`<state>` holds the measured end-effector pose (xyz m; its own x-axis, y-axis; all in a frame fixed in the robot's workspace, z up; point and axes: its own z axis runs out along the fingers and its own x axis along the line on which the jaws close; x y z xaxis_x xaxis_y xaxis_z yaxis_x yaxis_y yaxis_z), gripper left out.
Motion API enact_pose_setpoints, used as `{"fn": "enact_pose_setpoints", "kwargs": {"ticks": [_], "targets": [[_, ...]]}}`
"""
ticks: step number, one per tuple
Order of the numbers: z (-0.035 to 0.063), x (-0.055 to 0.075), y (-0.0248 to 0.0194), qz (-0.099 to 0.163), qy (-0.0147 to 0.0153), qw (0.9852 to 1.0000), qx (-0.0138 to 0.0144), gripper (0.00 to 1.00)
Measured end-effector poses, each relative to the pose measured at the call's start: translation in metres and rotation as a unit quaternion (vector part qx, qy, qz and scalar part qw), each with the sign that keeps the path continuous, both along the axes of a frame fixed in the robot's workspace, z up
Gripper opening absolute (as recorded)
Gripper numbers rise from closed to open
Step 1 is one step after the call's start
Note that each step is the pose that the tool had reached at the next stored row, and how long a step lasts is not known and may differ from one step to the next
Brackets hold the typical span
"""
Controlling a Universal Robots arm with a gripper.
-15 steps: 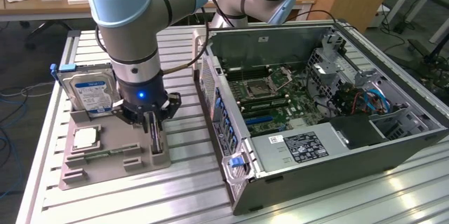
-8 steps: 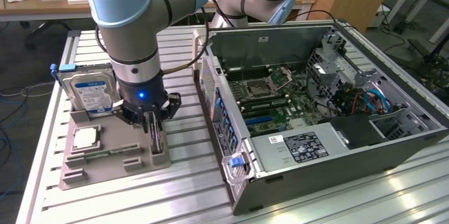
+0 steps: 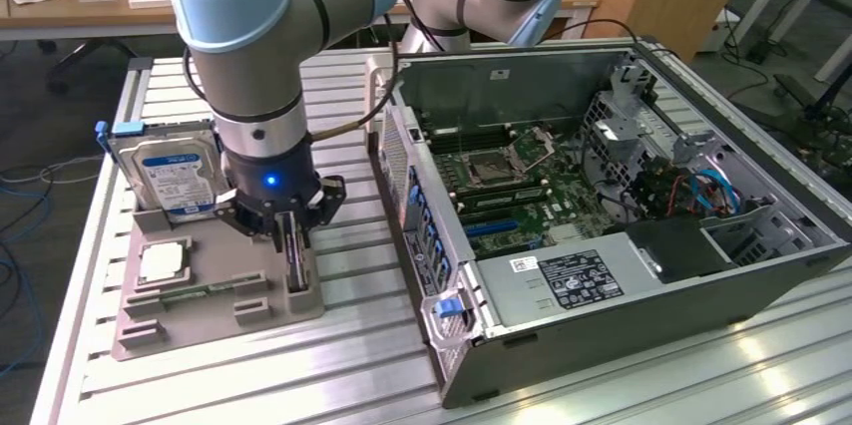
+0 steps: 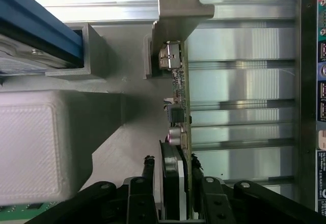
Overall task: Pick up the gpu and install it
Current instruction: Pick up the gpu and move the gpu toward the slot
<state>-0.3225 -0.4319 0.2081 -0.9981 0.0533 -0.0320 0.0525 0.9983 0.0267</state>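
The gpu stands on edge in a slot of the grey holder on the slatted table. My gripper reaches straight down onto it. In the wrist view the gpu runs away from me edge-on, with its metal bracket at the far end. My gripper straddles the near end of the card, with one of its fingers on each side. A narrow gap shows between one finger and the card, and the jaws stand part shut. The card sits in its slot.
A silver hard drive with a blue label stands at the holder's back. A square processor chip lies on the holder. The open computer case lies at the exterior view's right, with its motherboard exposed. Its rear panel runs close beside the gpu.
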Motion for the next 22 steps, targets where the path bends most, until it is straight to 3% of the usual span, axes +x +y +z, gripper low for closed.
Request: {"fn": "enact_pose_setpoints", "kwargs": {"ticks": [7, 8, 22], "targets": [[0.0001, 0.0001, 0.0, 0.0, 0.0001, 1.0, -0.0001, 0.37], [0.0, 0.0001, 0.0, 0.0, 0.0, 1.0, 0.0, 0.31], [0.0, 0.0006, 0.0, 0.0, 0.0001, 1.0, -0.0001, 0.28]]}}
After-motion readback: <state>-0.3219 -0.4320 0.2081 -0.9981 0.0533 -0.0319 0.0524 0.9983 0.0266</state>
